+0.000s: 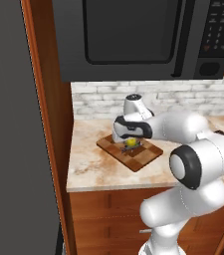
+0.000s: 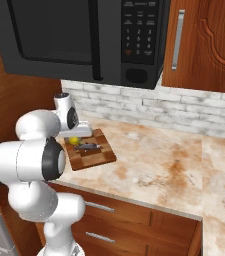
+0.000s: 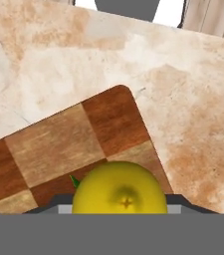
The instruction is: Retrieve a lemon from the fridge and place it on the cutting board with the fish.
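Observation:
The lemon (image 3: 119, 191), bright yellow, sits between my gripper's fingertips (image 3: 119, 206), which press on both of its sides. It is held low over the checkered wooden cutting board (image 3: 58, 144). On the counter, the cutting board (image 1: 142, 158) lies under my hand, with the lemon (image 1: 131, 142) at the gripper (image 1: 130, 141). The slender dark fish (image 2: 87, 146) lies on the board (image 2: 96, 155), just right of the lemon (image 2: 73, 141). The fridge (image 1: 9, 124) is the tall grey surface at the far left.
A black microwave (image 1: 133, 35) hangs above the counter (image 1: 91, 167), close over my arm. A white brick wall (image 2: 184, 112) backs the counter. A wooden cabinet door with a silver handle (image 2: 176, 40) is at the upper right. Drawers (image 2: 114, 225) run below the counter.

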### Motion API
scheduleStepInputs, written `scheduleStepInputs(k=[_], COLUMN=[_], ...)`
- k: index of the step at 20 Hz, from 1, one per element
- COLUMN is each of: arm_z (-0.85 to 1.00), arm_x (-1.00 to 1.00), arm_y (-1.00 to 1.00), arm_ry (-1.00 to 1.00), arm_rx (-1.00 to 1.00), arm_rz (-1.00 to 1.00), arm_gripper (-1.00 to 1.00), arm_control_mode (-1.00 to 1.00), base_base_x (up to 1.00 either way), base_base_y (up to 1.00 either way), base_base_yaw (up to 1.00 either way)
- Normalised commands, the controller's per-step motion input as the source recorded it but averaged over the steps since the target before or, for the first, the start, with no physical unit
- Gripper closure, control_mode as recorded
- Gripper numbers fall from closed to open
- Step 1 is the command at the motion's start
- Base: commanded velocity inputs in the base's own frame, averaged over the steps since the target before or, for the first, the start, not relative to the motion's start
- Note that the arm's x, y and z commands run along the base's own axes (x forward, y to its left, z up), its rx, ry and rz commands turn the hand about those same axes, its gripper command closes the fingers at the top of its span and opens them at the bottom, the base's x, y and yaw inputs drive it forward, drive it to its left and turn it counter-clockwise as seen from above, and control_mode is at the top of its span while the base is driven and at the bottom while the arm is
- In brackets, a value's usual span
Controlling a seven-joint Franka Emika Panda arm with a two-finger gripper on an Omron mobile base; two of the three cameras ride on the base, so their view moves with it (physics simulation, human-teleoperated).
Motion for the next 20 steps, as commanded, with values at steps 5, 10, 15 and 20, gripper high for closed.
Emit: scheduleStepInputs(k=[5,10,15,20], arm_z=[-0.21,0.02,-0.07,-0.29], arm_x=[0.47,0.34,0.41,0.38], arm_y=[0.0,0.0,0.0,0.0], arm_ry=[0.0,0.0,0.0,0.0], arm_rx=[0.0,0.0,0.0,0.0], arm_rz=[0.03,0.02,0.02,0.03], arm_gripper=[1.0,1.0,1.0,1.0], arm_control_mode=[-1.0,-1.0,-1.0,-1.0], base_base_x=[0.0,0.0,0.0,0.0], base_base_y=[0.0,0.0,0.0,0.0], base_base_yaw=[0.0,0.0,0.0,0.0])
